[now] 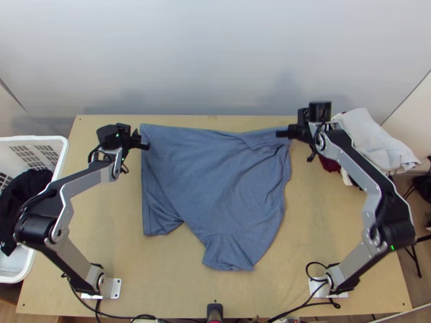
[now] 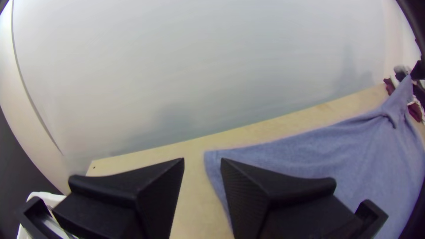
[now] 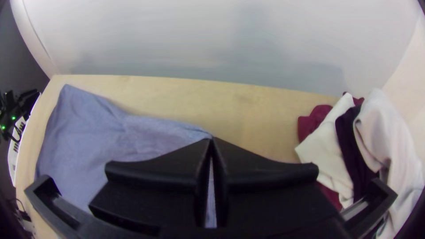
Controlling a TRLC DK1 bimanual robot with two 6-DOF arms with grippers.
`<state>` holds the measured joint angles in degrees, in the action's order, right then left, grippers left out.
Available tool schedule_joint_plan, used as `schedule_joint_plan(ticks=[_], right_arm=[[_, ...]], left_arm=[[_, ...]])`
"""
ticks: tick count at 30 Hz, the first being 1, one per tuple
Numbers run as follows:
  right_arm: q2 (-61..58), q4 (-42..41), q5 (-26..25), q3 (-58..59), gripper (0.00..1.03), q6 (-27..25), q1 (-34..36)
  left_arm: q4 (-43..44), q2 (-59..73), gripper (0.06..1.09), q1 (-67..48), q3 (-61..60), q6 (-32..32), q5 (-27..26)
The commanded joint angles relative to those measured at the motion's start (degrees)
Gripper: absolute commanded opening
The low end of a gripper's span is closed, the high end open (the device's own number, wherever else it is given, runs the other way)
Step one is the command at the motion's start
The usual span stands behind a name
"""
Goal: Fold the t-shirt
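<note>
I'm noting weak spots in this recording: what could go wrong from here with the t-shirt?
The right gripper is shut on the t-shirt by only its far right tip, which might slip out under a pull. The left gripper is open and holds nothing by the far left corner, so lifting could skew the cloth. Creases near the held tip may get folded in.

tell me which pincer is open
The left pincer: its fingers stand apart, while those of the right pincer are closed on the blue t-shirt.
</note>
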<state>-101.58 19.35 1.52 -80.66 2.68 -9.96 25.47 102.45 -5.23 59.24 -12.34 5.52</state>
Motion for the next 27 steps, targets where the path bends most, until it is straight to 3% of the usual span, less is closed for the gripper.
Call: schedule_joint_plan(ticks=[1, 11, 13, 15, 16, 19, 24, 27], right_arm=[[12.11, 7.54, -0.2, 8.5, 0.03, 3.39, -3.76], [18.35, 7.45, -0.2, 16.41, 0.03, 4.27, -7.36], [17.21, 6.92, -0.29, 16.24, 0.03, 3.21, -6.92], [16.41, 6.84, -0.29, 15.98, 0.03, 2.42, -6.83], [16.15, 6.75, -0.29, 15.89, 0.03, 2.16, -6.74], [16.24, 6.75, -0.29, 16.33, 0.03, 1.89, -6.83], [16.77, 6.49, -0.29, 17.82, 0.03, 1.19, -7.36], [16.68, 5.69, -0.38, 18.26, 0.03, 0.4, -7.27]], left_arm=[[-0.25, -6.65, 0.52, 2.25, -8.18, -1.46, 0.19], [-0.25, -4.46, 0.53, 0.66, -8.09, -0.93, 0.19], [-3.5, -3.14, 0.69, 0.66, -4.75, 1.09, -0.07], [-12.99, -0.76, 0.92, 1.02, 2.02, 4.78, -1.48], [-17.74, 1.43, 0.98, 1.28, 6.5, 6.89, -1.65], [-27.5, 7.94, 0.99, 2.25, 17.84, 11.64, -2.09], [-31.63, 16.11, 0.99, 4.8, 30.67, 18.58, -5.26], [-39.01, 22.35, 1.0, 5.06, 39.9, 20.16, -7.01]])
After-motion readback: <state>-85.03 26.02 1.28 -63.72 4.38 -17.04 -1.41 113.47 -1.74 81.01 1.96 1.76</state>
